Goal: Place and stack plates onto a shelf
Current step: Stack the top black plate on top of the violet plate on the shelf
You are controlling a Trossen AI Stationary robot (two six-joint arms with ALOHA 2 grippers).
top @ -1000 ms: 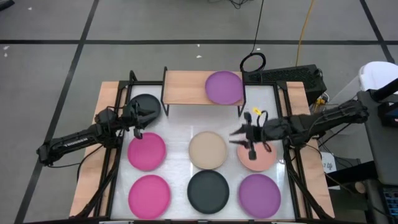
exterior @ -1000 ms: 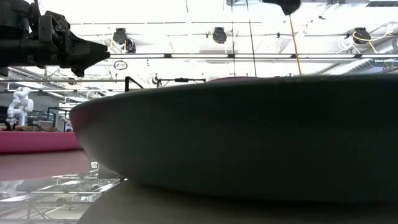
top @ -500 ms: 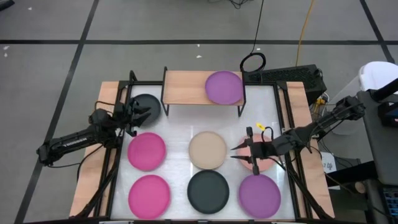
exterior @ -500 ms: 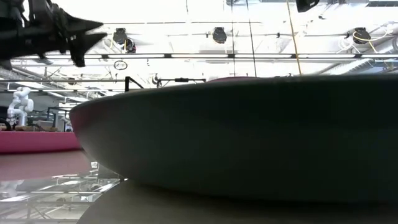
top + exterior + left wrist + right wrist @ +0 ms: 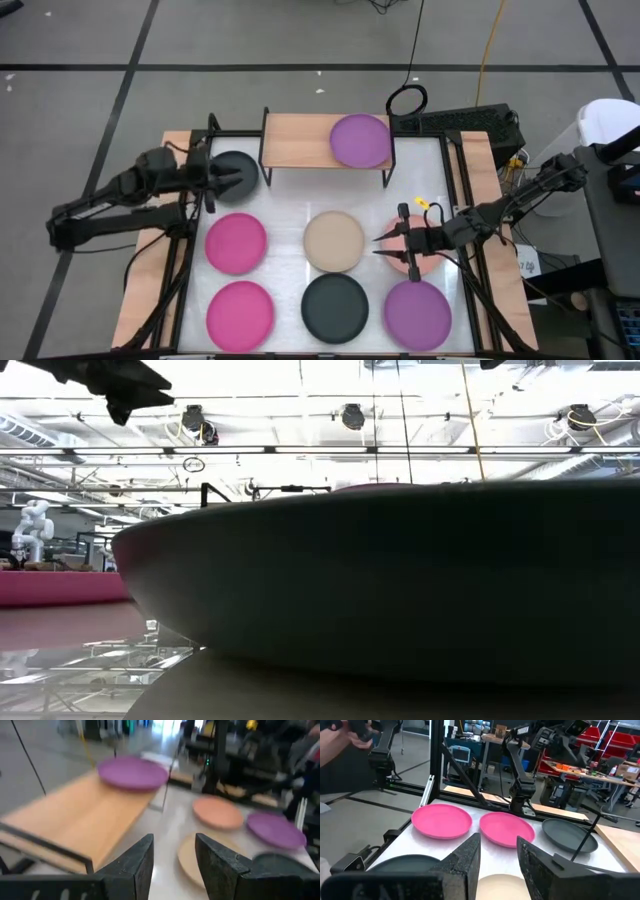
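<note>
The wood-topped shelf (image 5: 300, 141) stands at the table's far middle with one purple plate (image 5: 360, 140) lying flat on its right half. On the white table lie a black plate (image 5: 234, 172), two magenta plates (image 5: 236, 243) (image 5: 240, 310), a beige plate (image 5: 334, 240), a second black plate (image 5: 335, 306), a second purple plate (image 5: 416, 313) and a salmon pink plate (image 5: 420, 255). My left gripper (image 5: 238, 178) is open and empty, raised above the far-left black plate; it also shows in the left wrist view (image 5: 172, 840). My right gripper (image 5: 382, 244) is open and empty between the beige and salmon plates, and shows in the right wrist view (image 5: 497, 837).
Black frame rails (image 5: 190, 250) run along the table's left and right sides. A black cable ring (image 5: 407, 100) lies behind the shelf. The shelf's left half (image 5: 85, 820) is bare wood. In the low view the near black plate (image 5: 400, 580) fills most of the picture.
My left gripper has risen above the far-left black plate and shifted a little toward the table's far edge, staying open. My right gripper has moved toward the near edge, off the far part of the salmon plate, and then held still.
</note>
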